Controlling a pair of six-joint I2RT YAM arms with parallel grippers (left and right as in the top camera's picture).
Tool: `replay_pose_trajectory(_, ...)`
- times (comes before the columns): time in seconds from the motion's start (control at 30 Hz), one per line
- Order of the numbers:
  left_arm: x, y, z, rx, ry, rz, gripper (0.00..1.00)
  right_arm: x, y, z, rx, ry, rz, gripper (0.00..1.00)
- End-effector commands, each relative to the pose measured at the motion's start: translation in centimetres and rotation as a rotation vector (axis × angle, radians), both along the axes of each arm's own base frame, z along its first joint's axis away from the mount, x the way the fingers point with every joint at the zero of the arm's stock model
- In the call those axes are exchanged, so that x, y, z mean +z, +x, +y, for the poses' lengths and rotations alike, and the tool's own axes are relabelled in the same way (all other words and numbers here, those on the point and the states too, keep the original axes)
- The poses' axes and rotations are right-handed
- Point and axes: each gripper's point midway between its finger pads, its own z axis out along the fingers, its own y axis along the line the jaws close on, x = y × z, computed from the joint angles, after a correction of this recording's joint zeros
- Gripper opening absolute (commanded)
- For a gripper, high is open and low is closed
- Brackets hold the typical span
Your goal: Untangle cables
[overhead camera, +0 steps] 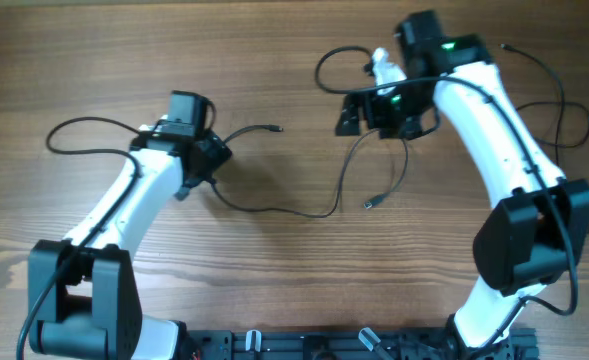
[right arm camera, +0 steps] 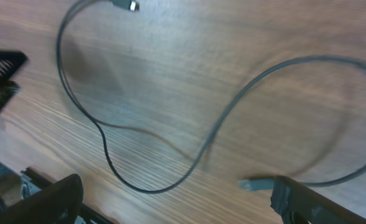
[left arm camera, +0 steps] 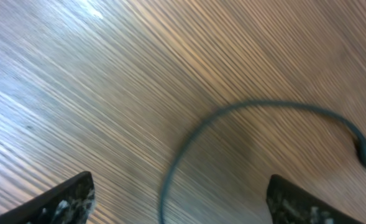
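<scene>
L gripper (left arm camera: pixel 183 198), R gripper (right arm camera: pixel 176 200) agape, prob empty. Cables (overhead camera: pixel 274 211) run left-right; plug (overhead camera: pixel 277 128) pts right.

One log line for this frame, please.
left gripper: open, empty | right gripper: open, empty | cables: loose strands on table

The left arm (overhead camera: pixel 139 195) and right arm (overhead camera: pixel 489 115) bend forward, with the left gripper (left arm camera: pixel 183 205) and right gripper (right arm camera: pixel 179 205) pointing down, fingers spread wide.

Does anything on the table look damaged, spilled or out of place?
Nothing stands out. The thin black cables lie in loose curves on the wooden table; no damage or spill shows.
</scene>
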Motion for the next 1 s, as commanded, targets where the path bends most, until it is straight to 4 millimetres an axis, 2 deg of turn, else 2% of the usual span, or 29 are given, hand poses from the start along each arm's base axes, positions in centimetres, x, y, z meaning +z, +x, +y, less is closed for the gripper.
replay_pose_trajectory(0.0, -0.2, -0.1, 2.1, -0.039, 0.039, 0.015, 0.97, -0.8, -1.9, 3.1, 0.066, -0.072, 0.0, 1.0)
replay_pose_trajectory(0.1, 0.0, 0.3, 3.4, -0.125, 0.1, 0.012, 1.0, -0.8, -4.6, 6.8, 0.389, -0.068, -0.085, 1.0)
replay_pose_trajectory(0.2, 0.0, 0.4, 3.9, -0.218, 0.145, 0.019, 1.0, -1.0, -7.2, 9.7, 0.641, -0.057, -0.149, 1.0)
replay_pose_trajectory(0.23, 0.0, 0.3, 3.9, -0.251, 0.156, 0.024, 1.0, -1.3, -7.9, 10.1, 0.685, -0.057, -0.152, 1.0)
replay_pose_trajectory(0.33, 0.2, 0.1, 5.3, -0.278, 0.249, 0.05, 1.0, -3.5, -9.8, 10.6, 0.783, -0.063, -0.139, 1.0)
replay_pose_trajectory(0.4, 0.4, 0.1, 6.1, -0.262, 0.297, 0.055, 1.0, -5.4, -10.2, 10.3, 0.784, -0.065, -0.126, 1.0)
replay_pose_trajectory(0.5, 0.5, 0.2, 6.2, -0.26, 0.303, 0.051, 1.0, -8.1, -10.8, 10.3, 0.796, -0.039, -0.133, 1.0)
replay_pose_trajectory(0.63, 0.5, 0.2, 6.2, -0.26, 0.301, 0.052, 1.0, -9.3, -13.4, 10.6, 0.902, 0.075, -0.104, 1.0)
replay_pose_trajectory(0.73, 0.5, 0.2, 6.2, -0.26, 0.302, 0.051, 1.0, -10.5, -13.2, 10.6, 0.906, 0.081, -0.136, 0.99)
replay_pose_trajectory(0.83, 0.5, 0.2, 6.2, -0.26, 0.302, 0.052, 1.0, -11.6, -12.7, 11.1, 0.908, 0.093, -0.195, 0.79)
replay_pose_trajectory(0.87, 0.5, 0.2, 6.2, -0.26, 0.302, 0.052, 1.0, -12.0, -12.3, 11.4, 0.909, 0.1, -0.226, 0.57)
replay_pose_trajectory(0.9, 0.5, 0.2, 6.2, -0.26, 0.301, 0.051, 1.0, -12.4, -11.7, 11.6, 0.905, 0.096, -0.265, 0.05)
replay_pose_trajectory(0.97, 0.5, 0.2, 6.2, -0.26, 0.301, 0.052, 1.0, -12.7, -10.7, 11.4, 0.846, 0.052, -0.278, 0.04)
